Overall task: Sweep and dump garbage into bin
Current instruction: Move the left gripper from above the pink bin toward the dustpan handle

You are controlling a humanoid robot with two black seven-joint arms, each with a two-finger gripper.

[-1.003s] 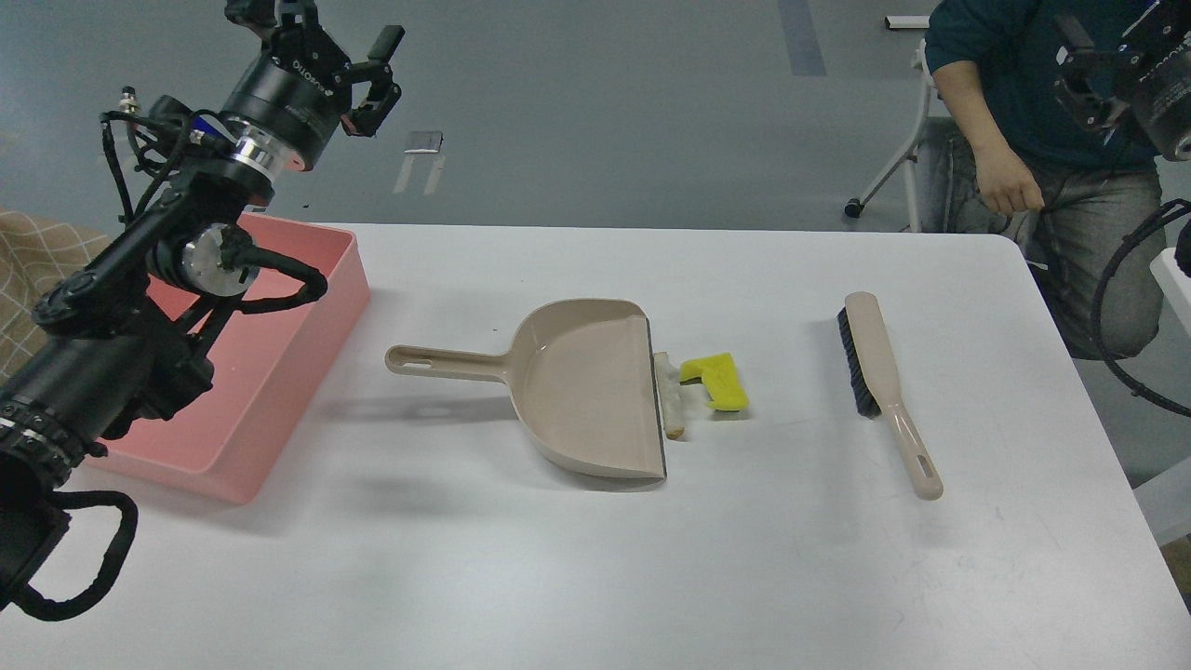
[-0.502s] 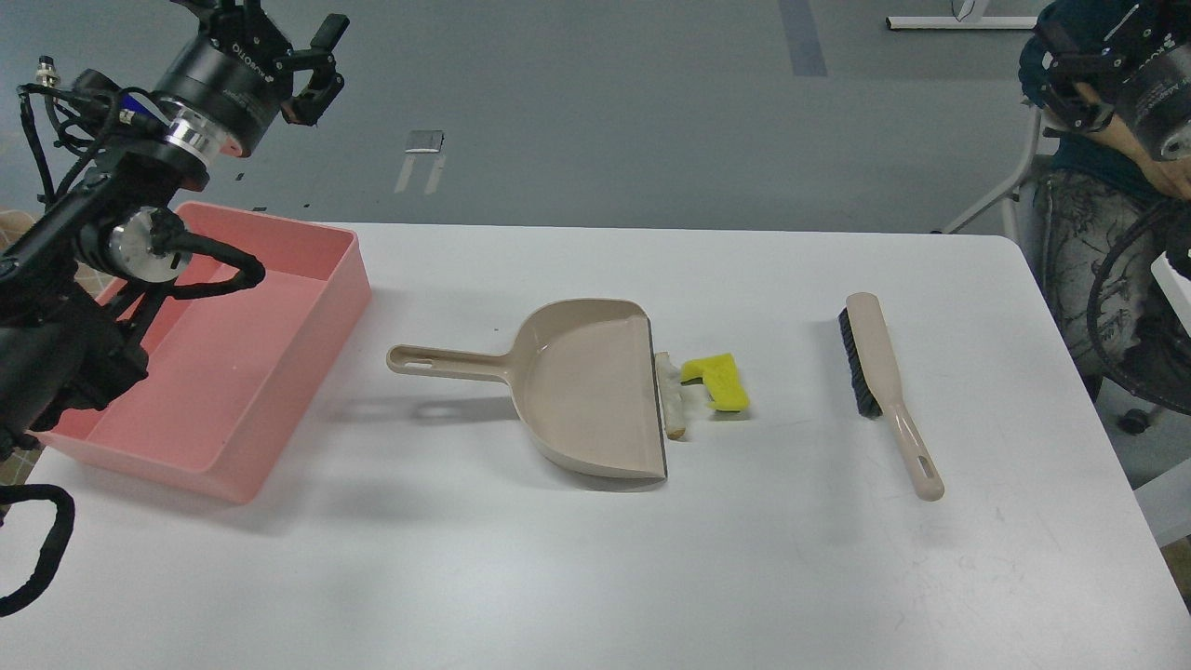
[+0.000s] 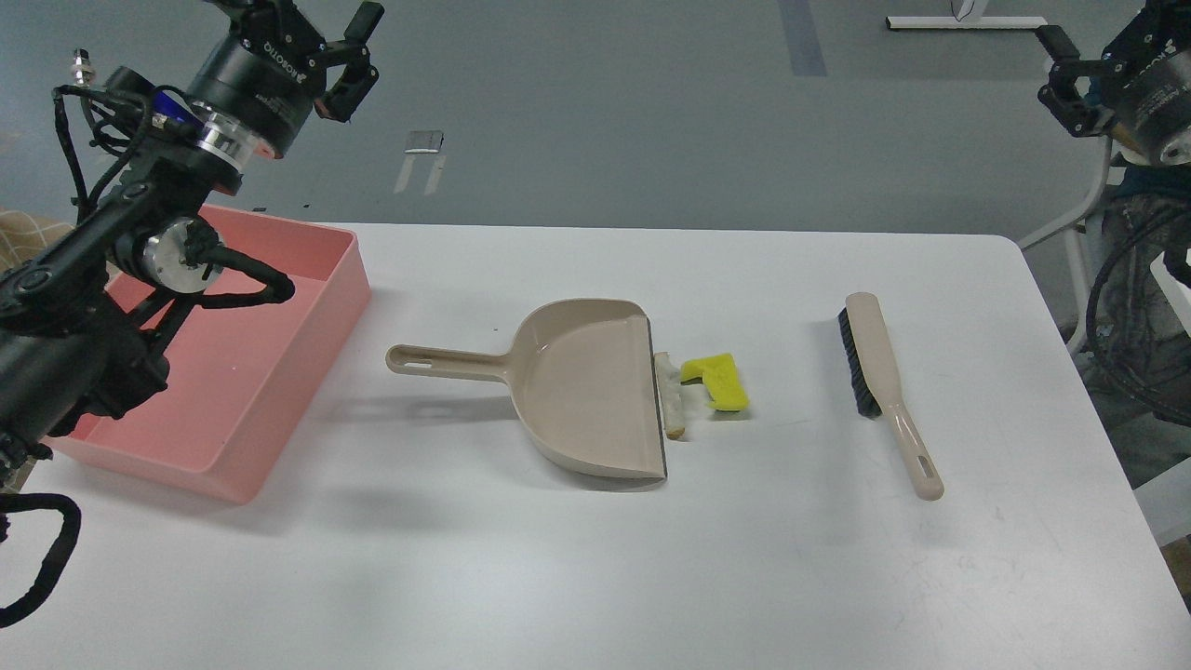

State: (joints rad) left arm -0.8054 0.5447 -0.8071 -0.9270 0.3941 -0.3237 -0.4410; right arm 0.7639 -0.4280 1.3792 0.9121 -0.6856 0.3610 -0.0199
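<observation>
On the white table (image 3: 595, 577) nothing of the task has shifted over the last second: dustpan (image 3: 582, 391) lies centre, handle toward the left, lip facing right; whitish wedge (image 3: 669, 395) lies against that lip, touching it; yellow sponge piece (image 3: 716, 380) just beside the wedge on its right; brush (image 3: 884, 386) well apart to the right, bristles facing the garbage, handle toward the near edge. Pink bin (image 3: 279, 372) sits at the table's left, no scrap visible in the part of it not hidden by the arm. What changed is mostly the left arm. Left gripper (image 3: 316, 37) swung further left half a second back and has now come partway back toward centre, high above the bin's far corner; fingers apart, holding nothing. Right gripper (image 3: 1084, 70) still shows at the top right corner, off the table and well clear of the brush; one finger shows, the other is cut off or hidden, so I cannot tell whether they stand apart or together. The seated person seen a second ago at upper right has mostly gone from view. Judgement: sweep not yet begun; both tools untouched, left arm repositioning only. Next likely needs: right arm down to the brush handle, left to the dustpan handle. Wedge already at the lip should need only a short push.
</observation>
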